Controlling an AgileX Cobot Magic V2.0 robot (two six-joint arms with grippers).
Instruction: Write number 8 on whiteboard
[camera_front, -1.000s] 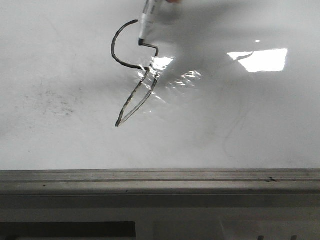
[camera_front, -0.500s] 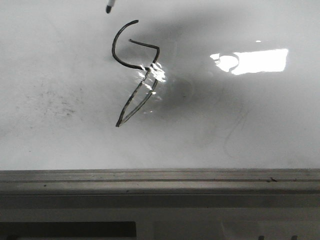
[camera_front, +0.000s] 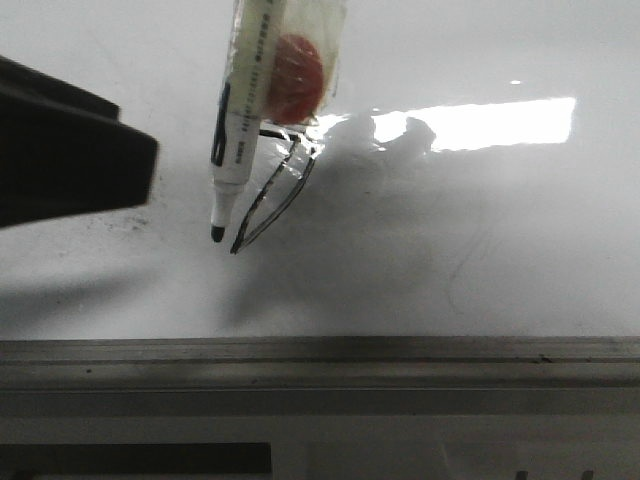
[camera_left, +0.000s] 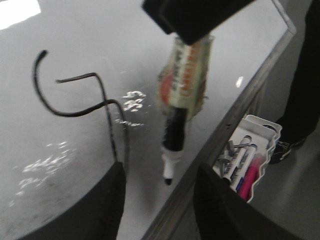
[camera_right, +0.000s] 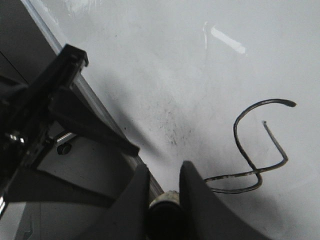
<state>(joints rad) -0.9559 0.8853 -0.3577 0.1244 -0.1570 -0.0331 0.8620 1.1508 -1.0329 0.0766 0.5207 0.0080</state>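
Fingers of the right gripper (camera_right: 161, 200) are clenching the marker (camera_front: 238, 120) near its back end, the pen hanging tip-down over the whiteboard (camera_front: 480, 250). Its black tip is hovering just left of the pointed bottom of the number 8 (camera_left: 100, 107); whether it is touching the surface, I cannot tell. A red disc under clear wrap is riding on the marker's barrel and is hiding the upper hook of the figure from the front.

The left gripper (camera_left: 157, 200) is hanging released beside it, both dark fingers spread wide with nothing between them, and it is looming in from the left in the front view.

The drawn figure is sitting left of centre on the board, far from the grey ledge (camera_front: 320, 365): an open hook on top, a narrow loop below, the top not closed.

From here the risk is a stray mark: if the tip drops or drags while so close, it could smear or add a line beside the loop. The two arms are also crowding each other, so a sideways move could knock the pen askew.
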